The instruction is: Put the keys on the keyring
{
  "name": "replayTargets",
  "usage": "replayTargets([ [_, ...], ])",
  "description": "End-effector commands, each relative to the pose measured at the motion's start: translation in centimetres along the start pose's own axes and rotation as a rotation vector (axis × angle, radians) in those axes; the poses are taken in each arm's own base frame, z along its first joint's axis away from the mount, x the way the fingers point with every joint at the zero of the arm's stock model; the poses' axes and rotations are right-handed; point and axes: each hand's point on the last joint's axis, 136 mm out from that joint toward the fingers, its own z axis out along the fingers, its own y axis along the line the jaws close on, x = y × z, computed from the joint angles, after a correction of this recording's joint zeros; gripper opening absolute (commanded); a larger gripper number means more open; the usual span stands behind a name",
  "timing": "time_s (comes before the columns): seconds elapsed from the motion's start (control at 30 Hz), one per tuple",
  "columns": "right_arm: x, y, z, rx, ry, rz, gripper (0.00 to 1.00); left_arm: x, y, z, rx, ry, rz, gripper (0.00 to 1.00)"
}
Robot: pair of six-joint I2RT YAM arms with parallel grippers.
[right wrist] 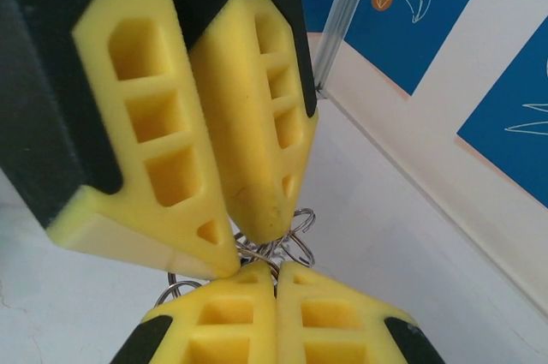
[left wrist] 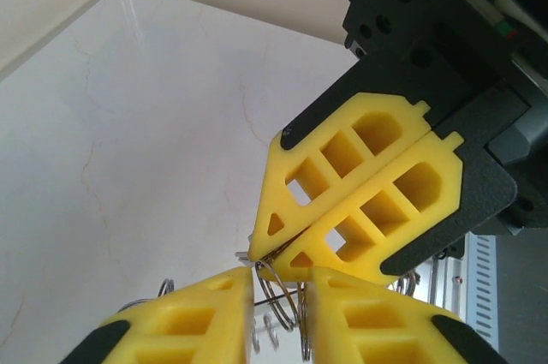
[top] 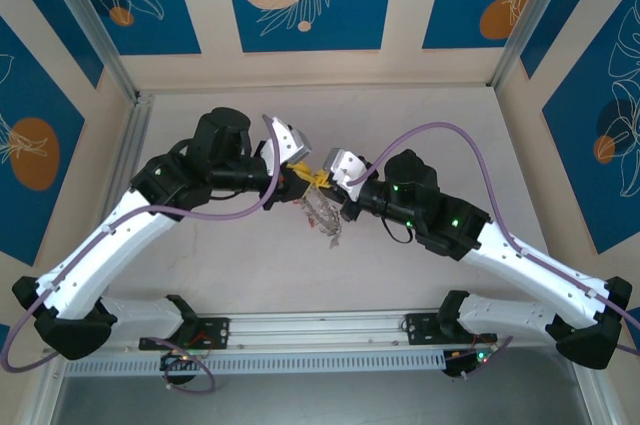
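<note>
Above the middle of the table [top: 250, 275], the right gripper [right wrist: 276, 283] is clamped on the keyring [top: 322, 211], probably to steady it. The left gripper [left wrist: 281, 285] has its jaws narrowly around the wire; whether they pinch it I cannot tell.

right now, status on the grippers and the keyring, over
Right fingers shut on the silver wire keyring with small loops, held off the white tabletop. Left fingers narrowly apart around its loops, grip unclear. Nothing in the way.
</note>
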Motion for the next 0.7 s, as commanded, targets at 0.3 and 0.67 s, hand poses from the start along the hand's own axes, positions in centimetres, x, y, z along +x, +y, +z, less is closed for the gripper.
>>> replayTargets([
  [0.3,-3.3,-0.5,-1.9,0.035,-0.148,-0.034,0.00,1.5,1.2,1.0,-0.056,0.101,-0.040,0.18],
  [0.67,-3.8,-0.4,-2.2,0.030,-0.166,-0.035,0.00,2.6,1.3,1.7,-0.048,0.138,-0.060,0.12],
])
